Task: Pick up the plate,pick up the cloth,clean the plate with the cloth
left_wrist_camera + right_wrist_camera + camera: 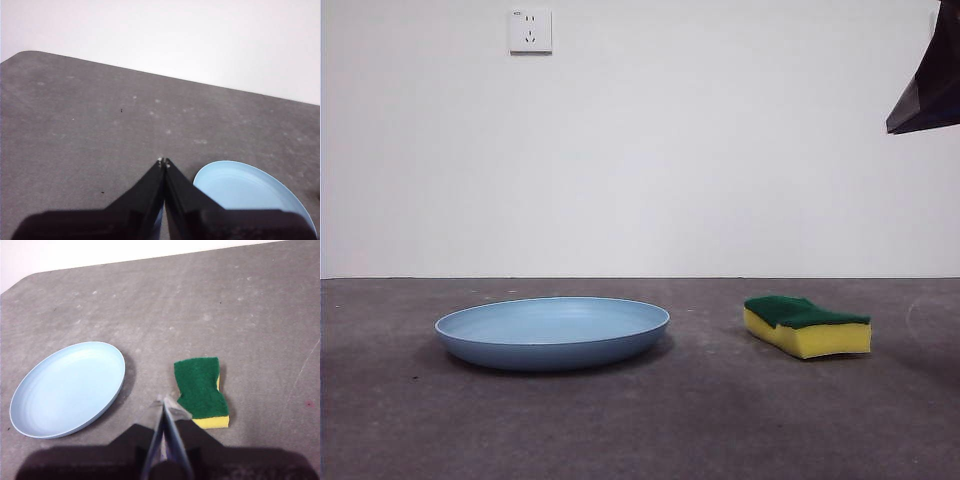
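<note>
The table (640,420) was a dark grey matte top, running back to a white wall (640,150) with a socket (530,31) high on it. Nothing had been lifted yet; both task things lay flat on the table, well apart from each other.

The plate (552,332) was the biggest item, left of centre, resting flat on its base, light blue and shallow with a low raised rim. I judged it light, stiff plastic, probably a bit slick. The only real hold was the rim, one jaw under the lip and one inside, likely at the edge nearest my left gripper (164,161). It could skid across the table if nudged rather than pinched. That gripper hung above the table just beside the plate (245,187), jaws pressed together, holding nothing.

The cloth (807,325) was really a sponge block, yellow with the dark green scouring layer facing up, sitting to the right of the plate, wavy-sided. I judged it very light, soft and compressible, with grippy sides. Best taken across the narrow waist of the yellow body, squeezing modestly so it would not fold. My right gripper (165,402) hovered above and just near of it, jaws closed and empty, with the sponge (201,390) right beyond the tips and the plate (67,387) off to its left. In the front view only a black tip (928,90) showed at the top right corner.
</note>
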`<state>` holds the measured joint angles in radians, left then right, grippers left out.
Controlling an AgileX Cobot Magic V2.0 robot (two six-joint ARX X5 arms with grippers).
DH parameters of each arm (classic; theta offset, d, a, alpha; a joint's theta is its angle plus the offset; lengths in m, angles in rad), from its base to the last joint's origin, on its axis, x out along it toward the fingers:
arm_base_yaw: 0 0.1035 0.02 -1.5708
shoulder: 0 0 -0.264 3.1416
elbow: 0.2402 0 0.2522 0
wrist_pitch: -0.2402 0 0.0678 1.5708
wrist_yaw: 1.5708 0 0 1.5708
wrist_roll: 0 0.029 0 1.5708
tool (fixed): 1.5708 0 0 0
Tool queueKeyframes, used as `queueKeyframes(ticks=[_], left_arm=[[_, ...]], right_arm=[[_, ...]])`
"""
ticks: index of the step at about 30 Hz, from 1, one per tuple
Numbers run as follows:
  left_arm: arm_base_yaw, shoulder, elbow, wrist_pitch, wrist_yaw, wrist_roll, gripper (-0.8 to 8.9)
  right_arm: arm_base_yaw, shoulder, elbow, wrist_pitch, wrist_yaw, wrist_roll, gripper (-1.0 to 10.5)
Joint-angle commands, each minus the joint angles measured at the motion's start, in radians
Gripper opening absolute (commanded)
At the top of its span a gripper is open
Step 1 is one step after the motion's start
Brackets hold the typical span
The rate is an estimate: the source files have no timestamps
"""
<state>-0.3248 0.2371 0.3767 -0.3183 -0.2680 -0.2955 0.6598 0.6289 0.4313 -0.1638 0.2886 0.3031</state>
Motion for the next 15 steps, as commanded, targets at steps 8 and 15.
queueKeyframes(ticks=[8, 15], left_arm=[[0.240, -0.187, -0.232, 0.146, 0.146, 0.143, -0.01], [0.281, -0.235, -0.335, 0.177, 0.142, 0.151, -0.01]], right_arm=[[0.001, -0.001, -0.002, 0.005, 0.005, 0.010, 0.0], [0.001, -0.001, -0.002, 0.005, 0.005, 0.010, 0.0]])
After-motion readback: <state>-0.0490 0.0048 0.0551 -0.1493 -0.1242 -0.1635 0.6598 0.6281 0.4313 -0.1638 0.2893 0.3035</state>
